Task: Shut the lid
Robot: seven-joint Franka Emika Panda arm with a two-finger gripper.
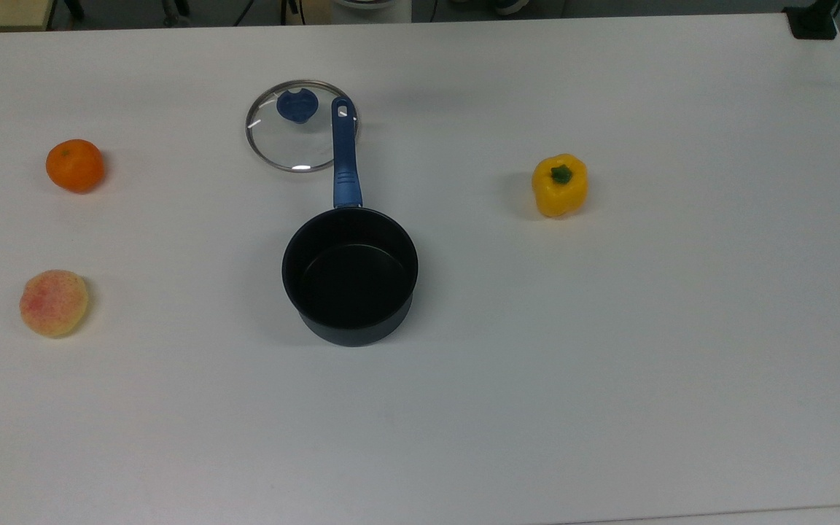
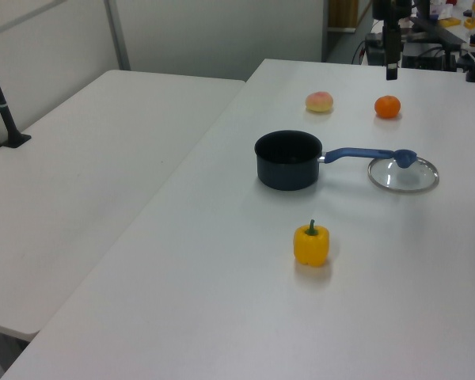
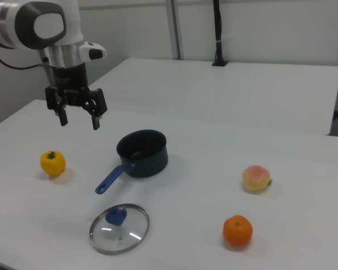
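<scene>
In the right view the gripper (image 3: 79, 118) hangs in the air with fingers spread, grasping nothing; the pan (image 3: 142, 153) stands empty on the table (image 3: 214, 225); the lid (image 3: 119, 228) lies flat just beside the pan's handle.

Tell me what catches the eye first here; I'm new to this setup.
The dark saucepan with a blue handle sits open mid-table, and the round clear glass lid with a blue knob lies flat beside the handle's end. In the right view, the open gripper hangs above the table, with a yellow bell pepper below it.
</scene>
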